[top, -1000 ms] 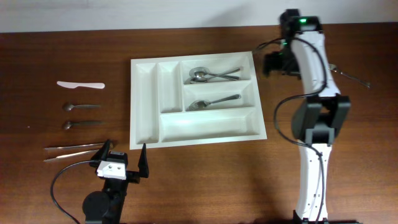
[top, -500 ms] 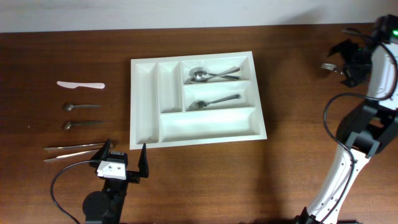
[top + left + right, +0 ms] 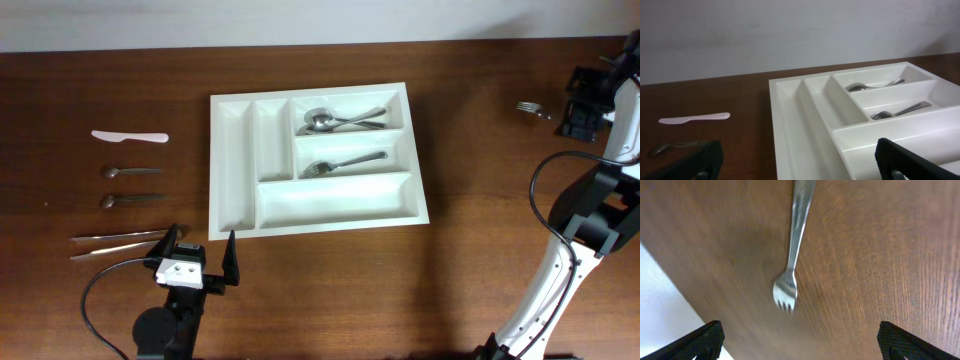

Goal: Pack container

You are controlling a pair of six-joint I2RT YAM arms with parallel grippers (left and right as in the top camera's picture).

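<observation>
While the right claw hangs with its fingers spread wide and nothing between them, the overhead view shows a loose fork on the wood just beside it, on the side facing the container. The container lies well apart from this claw and just ahead of the left claw, which is likewise spread and empty. It is a white tray with two narrow upright compartments and three long crosswise ones. The one farthest from the left claw holds spoons, the middle one holds a second fork, and the nearest is bare. A white knife, two spoons and a pair of long metal pieces lie off to this claw's outer side. In the left wrist view, the container fills the ground directly ahead of the left claw, its walls upright and clean. In the right wrist view, which is somewhat blurred, the fork lies ahead of the right claw, tines toward it and roughly midway between the fingers. The step is probably picking up this fork. To do it well, the claw should centre on the thin handle, descend until the tips reach the wood, then close squarely across it. The middle compartment seems its likely destination.
</observation>
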